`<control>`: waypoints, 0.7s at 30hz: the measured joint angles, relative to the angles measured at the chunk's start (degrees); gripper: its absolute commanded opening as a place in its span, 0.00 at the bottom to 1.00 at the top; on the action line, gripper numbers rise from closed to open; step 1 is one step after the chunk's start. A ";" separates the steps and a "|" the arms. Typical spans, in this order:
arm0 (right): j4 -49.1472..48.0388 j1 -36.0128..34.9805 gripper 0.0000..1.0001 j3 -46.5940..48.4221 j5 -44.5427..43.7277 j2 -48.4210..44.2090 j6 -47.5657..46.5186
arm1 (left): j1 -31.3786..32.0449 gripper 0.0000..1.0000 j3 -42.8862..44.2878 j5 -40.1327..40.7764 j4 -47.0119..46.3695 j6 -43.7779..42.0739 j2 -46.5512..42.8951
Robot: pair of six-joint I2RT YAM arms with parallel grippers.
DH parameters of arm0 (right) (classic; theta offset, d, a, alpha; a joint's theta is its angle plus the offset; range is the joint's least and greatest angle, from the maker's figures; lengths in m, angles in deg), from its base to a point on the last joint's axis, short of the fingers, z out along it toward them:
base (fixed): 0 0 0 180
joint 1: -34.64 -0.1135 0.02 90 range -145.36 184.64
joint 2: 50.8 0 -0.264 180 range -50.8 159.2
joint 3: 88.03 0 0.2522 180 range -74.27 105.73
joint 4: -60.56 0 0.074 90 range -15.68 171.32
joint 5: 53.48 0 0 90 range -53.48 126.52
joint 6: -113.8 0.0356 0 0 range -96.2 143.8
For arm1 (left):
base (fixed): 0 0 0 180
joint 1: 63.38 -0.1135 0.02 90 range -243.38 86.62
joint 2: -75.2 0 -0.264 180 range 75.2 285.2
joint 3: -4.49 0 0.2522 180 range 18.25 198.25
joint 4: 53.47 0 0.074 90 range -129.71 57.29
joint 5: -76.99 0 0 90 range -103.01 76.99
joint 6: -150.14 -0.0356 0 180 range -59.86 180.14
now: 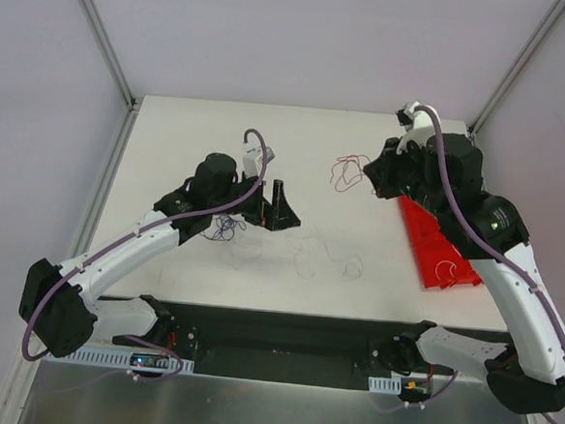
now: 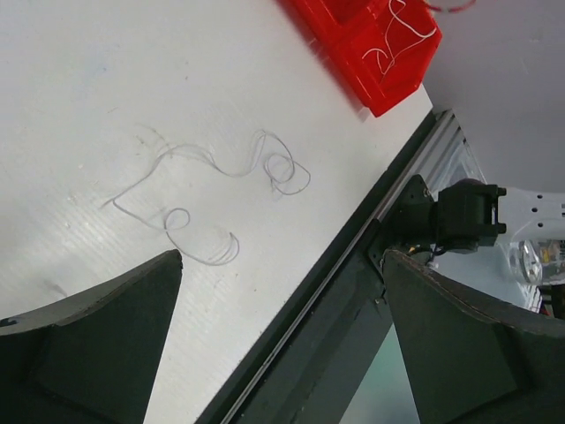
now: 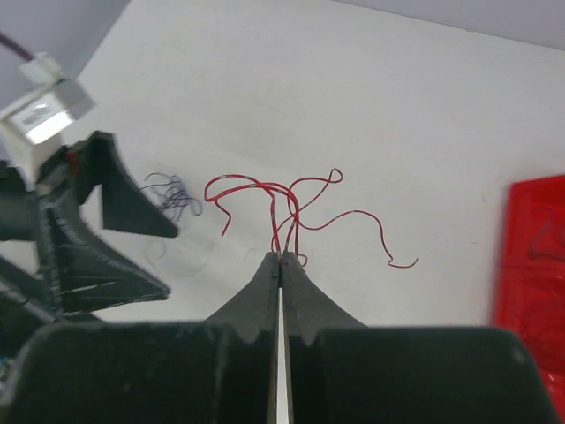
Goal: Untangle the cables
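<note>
Arms: 2, left arm (image 1: 115,254) and right arm (image 1: 525,287). Grippers: 2, left gripper (image 2: 282,340) and right gripper (image 3: 281,259). Red bin (image 1: 435,247): 1. Cable groups outside the bin: 3, namely 1 red bunch (image 3: 291,199), 1 purple tangle (image 1: 225,229) and 1 pale strand (image 2: 216,168), possibly 2. Strands within the red bunch: cannot be counted. Bin wire (image 2: 397,37): at least 1.

I've got a white desk (image 1: 191,133). Lying on it: red tray (image 1: 433,244) at frame right, dark purple tangle (image 1: 225,228) left of centre, pale curly strand (image 1: 330,258) lower middle.
</note>
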 measured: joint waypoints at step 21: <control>1.55 39.65 0.01 -12.15 -1.92 1.31 3.41 | -6.86 0.96 16.74 -0.35 21.11 -17.27 5.09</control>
